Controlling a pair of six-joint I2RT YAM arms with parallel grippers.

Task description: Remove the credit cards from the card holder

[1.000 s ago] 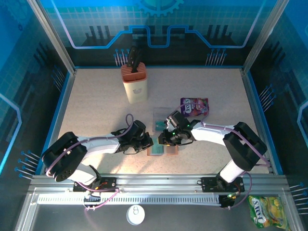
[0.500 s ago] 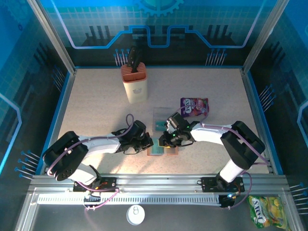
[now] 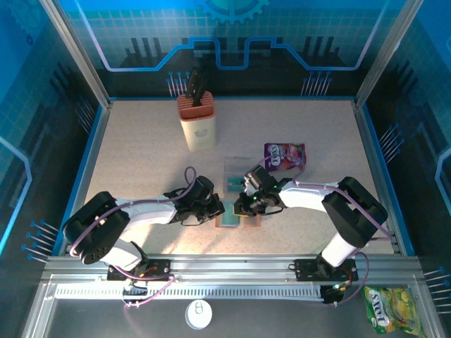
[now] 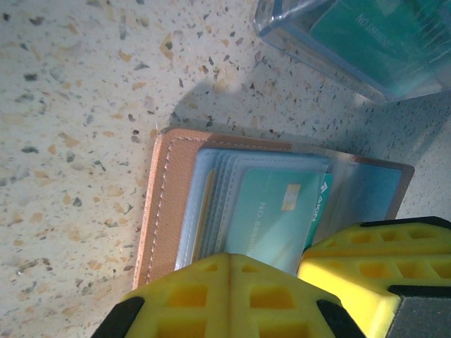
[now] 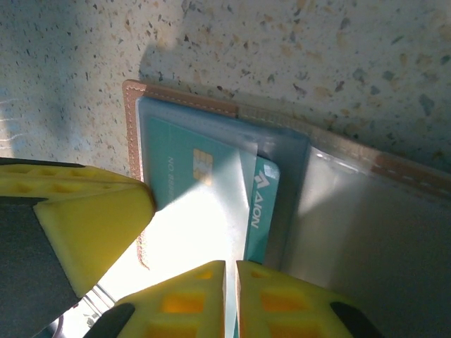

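The brown leather card holder (image 3: pixel 238 220) lies open on the table between my two grippers. Its stitched edge (image 4: pixel 168 204) and pockets show in the left wrist view, with teal credit cards (image 4: pixel 271 211) tucked in them. My left gripper (image 4: pixel 230 262) is shut with nothing between its fingers, and it rests on the holder's near edge. In the right wrist view a chip card (image 5: pixel 184 169) and a darker teal card (image 5: pixel 261 197) stick out of the pockets. My right gripper (image 5: pixel 230 282) is closed to a thin slit on the card's edge. The left gripper's finger (image 5: pixel 77 225) sits close beside it.
A clear plastic box (image 3: pixel 237 172) holding a teal card (image 4: pixel 366 42) stands just behind the holder. A purple snack packet (image 3: pixel 285 156) lies to the back right. A tan knife block (image 3: pixel 197 123) stands at the back. A yellow packet (image 3: pixel 386 308) lies outside the table, front right.
My right gripper's jaws have narrowed from partly open to a thin slit, and the gripper has barely moved over the holder. The left gripper has stayed shut in place.
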